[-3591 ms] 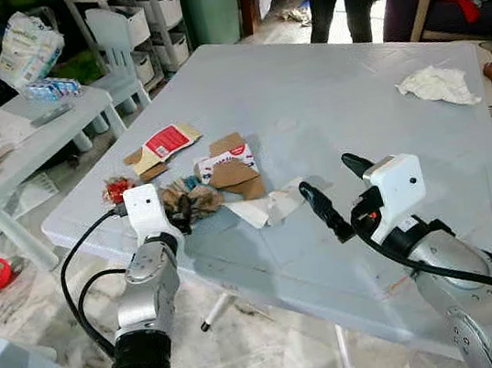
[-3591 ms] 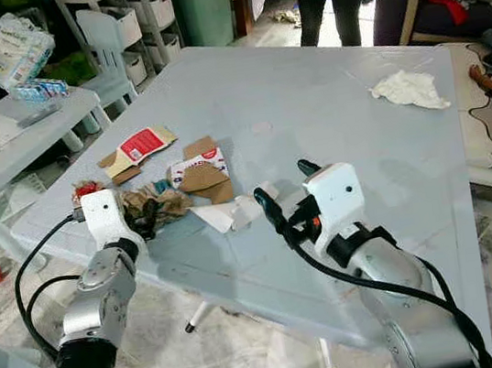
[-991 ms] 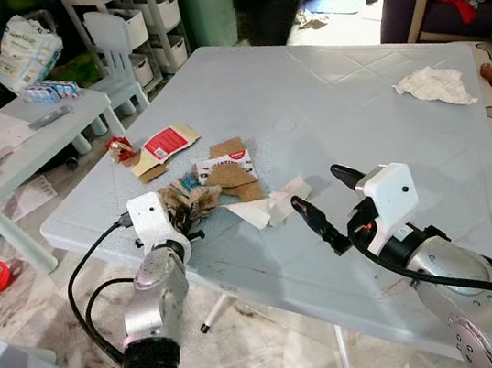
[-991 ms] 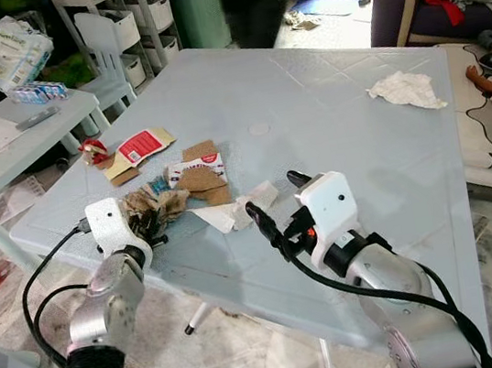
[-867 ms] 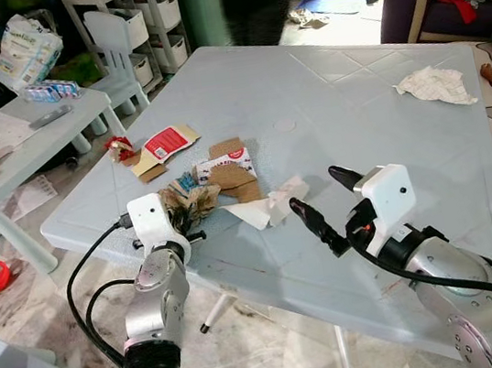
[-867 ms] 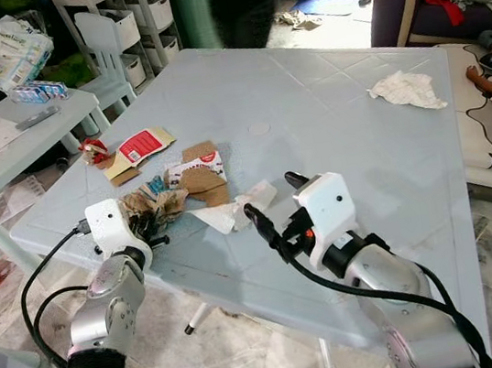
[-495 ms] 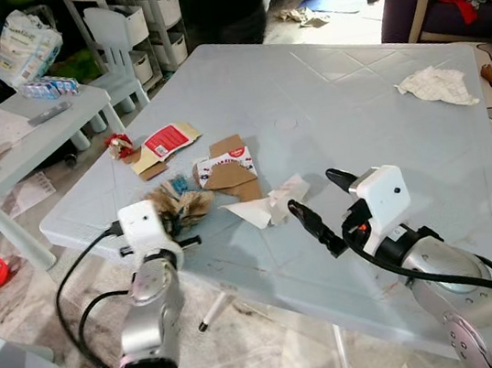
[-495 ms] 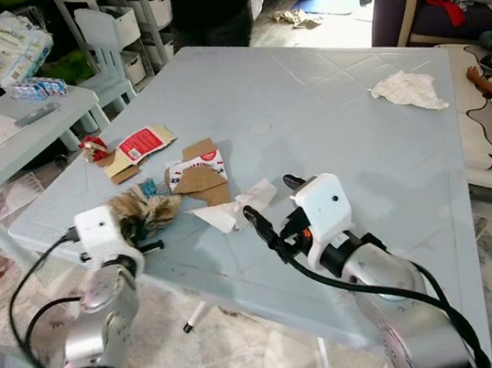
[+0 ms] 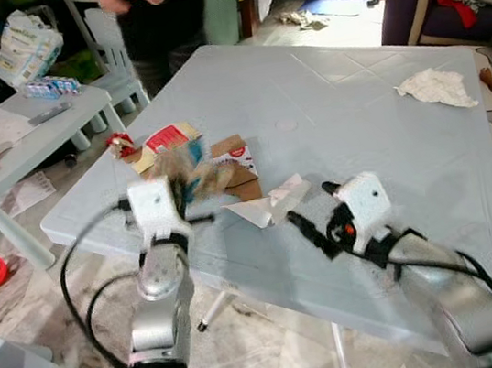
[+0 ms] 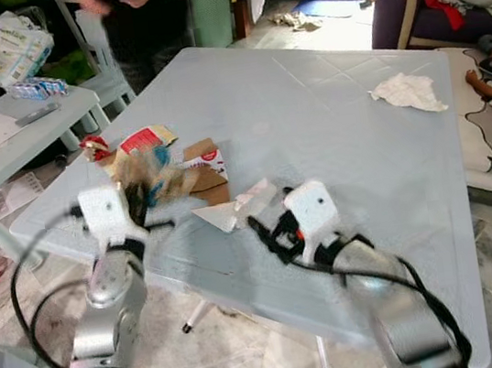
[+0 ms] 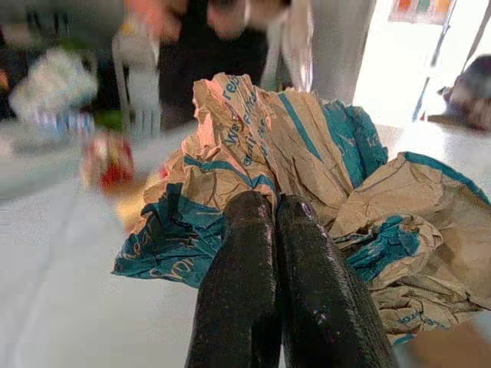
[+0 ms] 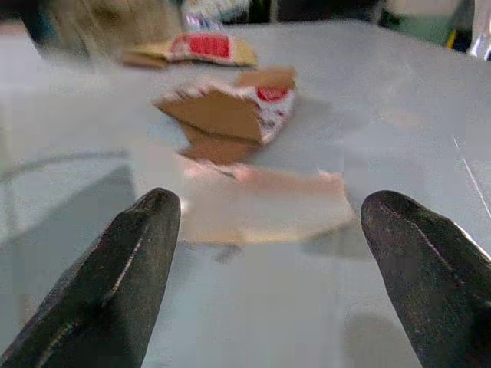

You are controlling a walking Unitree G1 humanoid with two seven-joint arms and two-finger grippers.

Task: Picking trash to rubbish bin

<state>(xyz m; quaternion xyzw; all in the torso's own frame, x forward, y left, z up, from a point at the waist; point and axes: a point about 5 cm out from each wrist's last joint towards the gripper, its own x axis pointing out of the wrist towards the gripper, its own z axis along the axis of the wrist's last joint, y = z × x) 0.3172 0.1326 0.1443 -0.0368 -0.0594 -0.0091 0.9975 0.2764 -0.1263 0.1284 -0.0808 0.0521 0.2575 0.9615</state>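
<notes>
Brown-and-teal crumpled wrapper (image 11: 307, 169): clamped in left gripper (image 11: 275, 205), raised above table (image 9: 352, 85). Right gripper (image 12: 268, 222): fingers spread, facing white paper (image 12: 261, 203).

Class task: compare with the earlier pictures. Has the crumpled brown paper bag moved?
Yes. The crumpled brown paper bag, clamped in the left gripper, has risen off the table near the torn cardboard.

The teal print on the crumpled brown paper wrapper (image 11: 307, 169) is too creased to read.
</notes>
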